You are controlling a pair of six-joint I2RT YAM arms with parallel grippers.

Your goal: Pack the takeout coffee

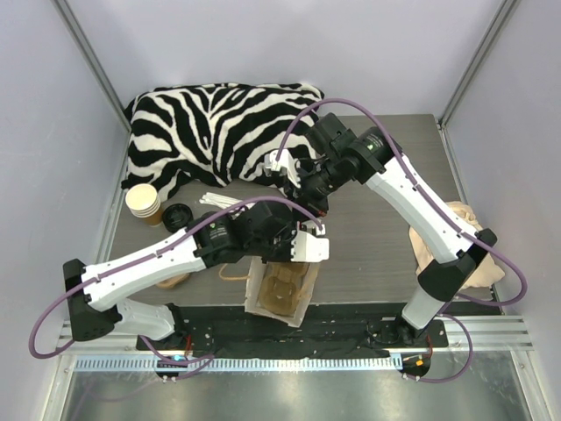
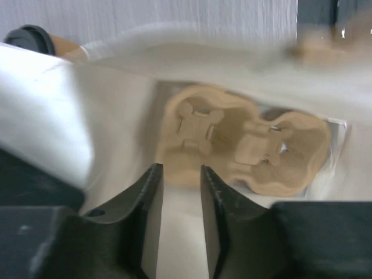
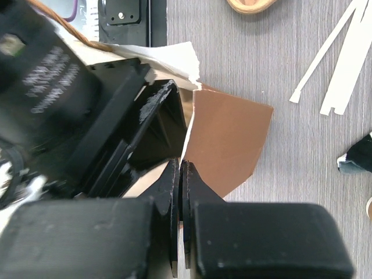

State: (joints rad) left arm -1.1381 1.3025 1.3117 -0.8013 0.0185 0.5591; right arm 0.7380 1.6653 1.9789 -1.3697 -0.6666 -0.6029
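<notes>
Brown paper bag (image 1: pixel 257 294) at the top view's lower centre holds a pulp carrier (image 2: pixel 244 145). Your left gripper (image 2: pixel 180 171) hangs above, fingers parted and empty. Your right gripper (image 3: pixel 180 168) pinches the bag's rim.

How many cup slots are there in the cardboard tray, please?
2, side by side in the tray: the left slot and the right slot, seen from the left wrist. None seems hidden.

You see pale plain walls (image 1: pixel 263 44) | grey wood-grain table (image 1: pixel 359 250) beneath | metal posts (image 1: pixel 88 57) in the corners | soft, even light throughout
</notes>
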